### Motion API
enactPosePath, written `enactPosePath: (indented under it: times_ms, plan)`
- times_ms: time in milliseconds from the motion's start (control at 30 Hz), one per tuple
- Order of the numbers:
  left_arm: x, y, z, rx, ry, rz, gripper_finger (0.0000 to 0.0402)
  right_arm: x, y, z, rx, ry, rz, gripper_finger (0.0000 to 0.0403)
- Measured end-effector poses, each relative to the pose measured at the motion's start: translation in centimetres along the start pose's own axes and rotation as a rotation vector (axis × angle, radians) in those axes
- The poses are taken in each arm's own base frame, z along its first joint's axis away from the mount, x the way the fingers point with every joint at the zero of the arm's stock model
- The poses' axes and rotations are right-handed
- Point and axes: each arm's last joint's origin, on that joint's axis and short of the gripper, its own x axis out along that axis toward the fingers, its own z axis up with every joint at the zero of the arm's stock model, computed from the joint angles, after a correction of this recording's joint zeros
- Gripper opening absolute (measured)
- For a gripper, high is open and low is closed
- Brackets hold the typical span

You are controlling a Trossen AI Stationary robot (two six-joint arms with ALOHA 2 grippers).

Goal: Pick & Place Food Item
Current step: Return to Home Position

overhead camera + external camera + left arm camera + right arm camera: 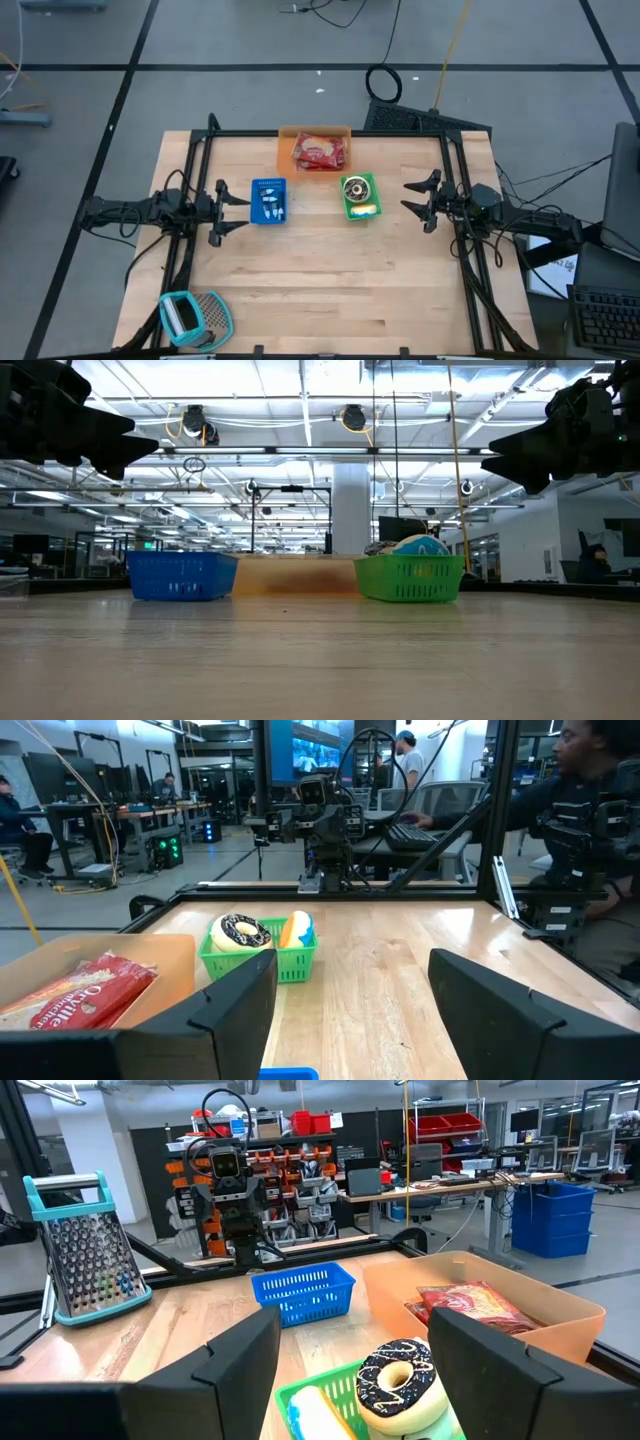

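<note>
While left tool [238, 210] gapes | right tool [405, 196] too | latticed blue bin [180, 576] (plastic)

Three bins [285, 150], two popcorn bags [319, 153], one donut [357, 187], one grater [195, 316].

orange bin [295, 575] just a blur between blue bin [180, 576] and green bin [410, 579] down low, blue bin's contents [270, 204] too tiny to tell from above
</note>
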Motion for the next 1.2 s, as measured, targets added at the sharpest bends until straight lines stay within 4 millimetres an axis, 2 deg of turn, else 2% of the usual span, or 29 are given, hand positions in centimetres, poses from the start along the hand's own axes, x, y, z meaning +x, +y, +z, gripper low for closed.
enactPosePath:
  times_ms: [1200]
  plan:
    - [0.00,0.00,0.02,0.000,-0.001,0.000,0.0264,0.00,0.00,0.00,0.000,0.000,0.000,0.0242]
